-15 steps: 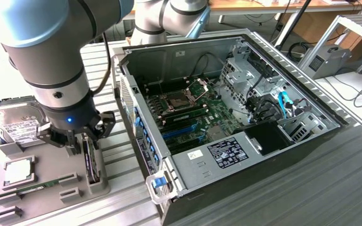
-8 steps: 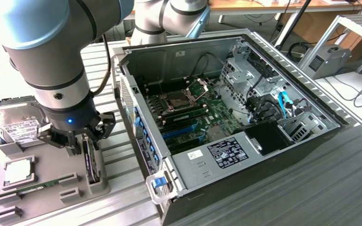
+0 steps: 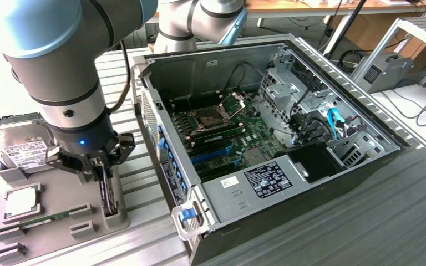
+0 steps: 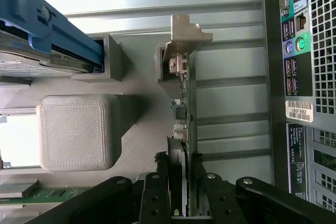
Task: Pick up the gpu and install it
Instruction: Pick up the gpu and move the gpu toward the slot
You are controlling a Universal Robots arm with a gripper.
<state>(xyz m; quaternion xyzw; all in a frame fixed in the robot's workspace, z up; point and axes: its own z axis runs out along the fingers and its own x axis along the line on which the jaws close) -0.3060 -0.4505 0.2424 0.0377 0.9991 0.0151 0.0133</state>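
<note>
Gripper [image 3: 100,173] is down over the gpu [image 3: 110,195], straddling its top edge around the middle of the card. Cannot tell whether it has closed to a grip.

Gpu stands edge-on in a slot of the grey parts holder [image 3: 118,217], on the exterior view's left of the open PC case [image 3: 170,166]. Not lifted and not installed, so the whole carry and seating are left.

Wrist view: gripper [image 4: 178,157] sits over the card [image 4: 185,95], a thin green board with small parts along its edge. The silver bent-metal bracket [image 4: 187,34] is at the end away from the gripper.

Holder is matt printed plastic with a fine layered texture and blocky posts [image 4: 79,129].

Also in the holder:
- a hard drive [image 3: 17,145]
- a square processor [image 3: 22,202]
- a RAM stick [image 3: 47,219]

Case is bare sheet steel, with a green motherboard [image 3: 224,138] inside. Table [image 3: 150,235] is ribbed aluminium.
</note>
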